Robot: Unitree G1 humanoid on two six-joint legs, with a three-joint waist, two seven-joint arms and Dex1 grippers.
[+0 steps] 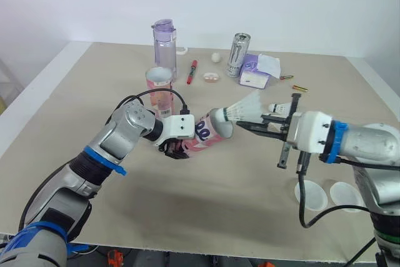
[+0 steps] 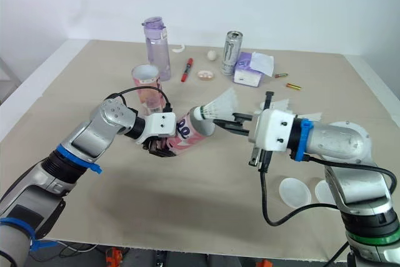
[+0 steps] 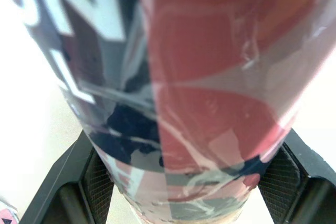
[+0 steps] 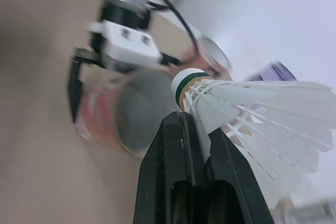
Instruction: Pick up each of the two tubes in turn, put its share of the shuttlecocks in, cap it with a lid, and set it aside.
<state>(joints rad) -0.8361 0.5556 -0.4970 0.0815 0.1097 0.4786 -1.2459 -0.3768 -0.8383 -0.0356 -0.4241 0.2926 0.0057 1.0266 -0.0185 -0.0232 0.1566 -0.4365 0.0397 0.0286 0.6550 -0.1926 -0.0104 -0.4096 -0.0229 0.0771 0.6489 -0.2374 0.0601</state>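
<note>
Left eye view: nearest, two lids (image 1: pixel 310 193) lie on the table (image 1: pixel 187 217). The left gripper (image 1: pixel 177 148) clamps the tilted tube (image 1: pixel 209 132), seemingly stiff, near its base. The right gripper (image 1: pixel 240 125) pinches a shuttlecock (image 1: pixel 245 108), light and probably crushable, just behind its cork at the tube's mouth. A second tube (image 1: pixel 159 85) stands beyond.

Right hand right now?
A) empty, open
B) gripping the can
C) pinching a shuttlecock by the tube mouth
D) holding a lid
C: the right hand is shut on the shuttlecock, with its cork end by the open mouth of the tube that the left hand holds tilted above the table.
</note>
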